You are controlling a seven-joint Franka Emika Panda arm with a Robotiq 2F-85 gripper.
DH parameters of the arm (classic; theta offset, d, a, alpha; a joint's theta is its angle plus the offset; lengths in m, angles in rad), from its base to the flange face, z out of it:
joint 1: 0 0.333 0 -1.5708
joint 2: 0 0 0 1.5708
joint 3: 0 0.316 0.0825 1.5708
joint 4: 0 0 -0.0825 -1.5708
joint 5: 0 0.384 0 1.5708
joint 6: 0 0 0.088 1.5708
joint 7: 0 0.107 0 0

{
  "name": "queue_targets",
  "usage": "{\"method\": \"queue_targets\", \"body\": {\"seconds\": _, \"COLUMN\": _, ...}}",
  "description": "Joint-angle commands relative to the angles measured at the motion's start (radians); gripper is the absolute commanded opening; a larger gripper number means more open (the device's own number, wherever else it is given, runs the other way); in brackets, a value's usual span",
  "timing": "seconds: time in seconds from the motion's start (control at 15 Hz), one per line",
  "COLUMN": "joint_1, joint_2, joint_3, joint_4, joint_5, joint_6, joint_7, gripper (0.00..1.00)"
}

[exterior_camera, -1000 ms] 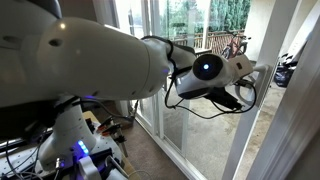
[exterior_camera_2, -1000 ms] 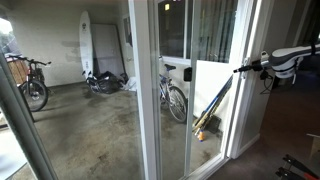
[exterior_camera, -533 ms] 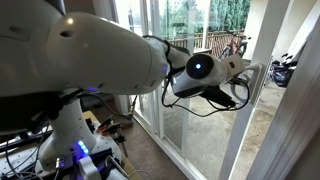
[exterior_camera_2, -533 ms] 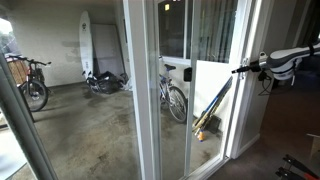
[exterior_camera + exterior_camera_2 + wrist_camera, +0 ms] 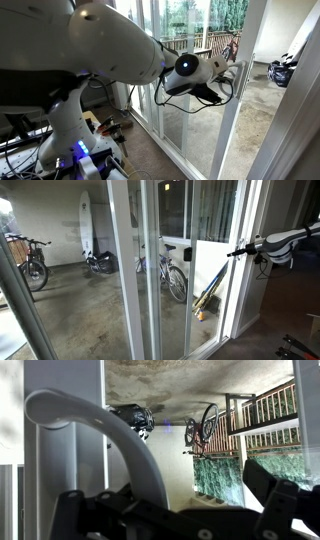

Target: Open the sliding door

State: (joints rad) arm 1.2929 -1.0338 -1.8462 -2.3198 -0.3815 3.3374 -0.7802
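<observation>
While fingers (image 5: 278,495) flank the sliding door (image 5: 233,130) handle (image 5: 118,428), the hand (image 5: 233,76) stands spread.

Your arm (image 5: 110,45) stretches out roughly level from its base, with the wrist (image 5: 186,66) at its far end. Your claw (image 5: 214,77) points forward, and in the wrist view its fingers (image 5: 285,500) stand wide apart.

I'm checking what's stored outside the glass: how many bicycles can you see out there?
2 in an exterior view: the left bicycle at the far left edge, the middle bicycle near the centre. The dark heap by the surfboard is too unclear to count; others may be hidden.
</observation>
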Motion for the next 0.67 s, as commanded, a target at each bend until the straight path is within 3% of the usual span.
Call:
{"method": "queue_targets", "body": {"seconds": 0.0, "joint_1": 0.045, "joint_2": 0.057, "joint_3": 0.019, "joint_4": -0.073, "joint_5": 0.024, "joint_6": -0.030, "joint_7": 0.059, "gripper": 1.00}}
{"method": "queue_targets", "body": {"seconds": 0.13, "joint_1": 0.028, "joint_2": 0.049, "joint_3": 0.040, "joint_4": -0.090, "joint_5": 0.021, "joint_6": -0.079, "joint_7": 0.072, "gripper": 1.00}}
{"method": "queue_targets", "body": {"seconds": 0.2, "joint_1": 0.015, "joint_2": 0.010, "joint_3": 0.006, "joint_4": -0.036, "joint_5": -0.008, "joint_6": -0.020, "joint_7": 0.032, "gripper": 1.00}}
{"method": "queue_targets", "body": {"seconds": 0.6, "joint_1": 0.016, "joint_2": 0.001, "joint_3": 0.004, "joint_4": -0.035, "joint_5": -0.008, "joint_6": -0.023, "joint_7": 0.033, "gripper": 1.00}}
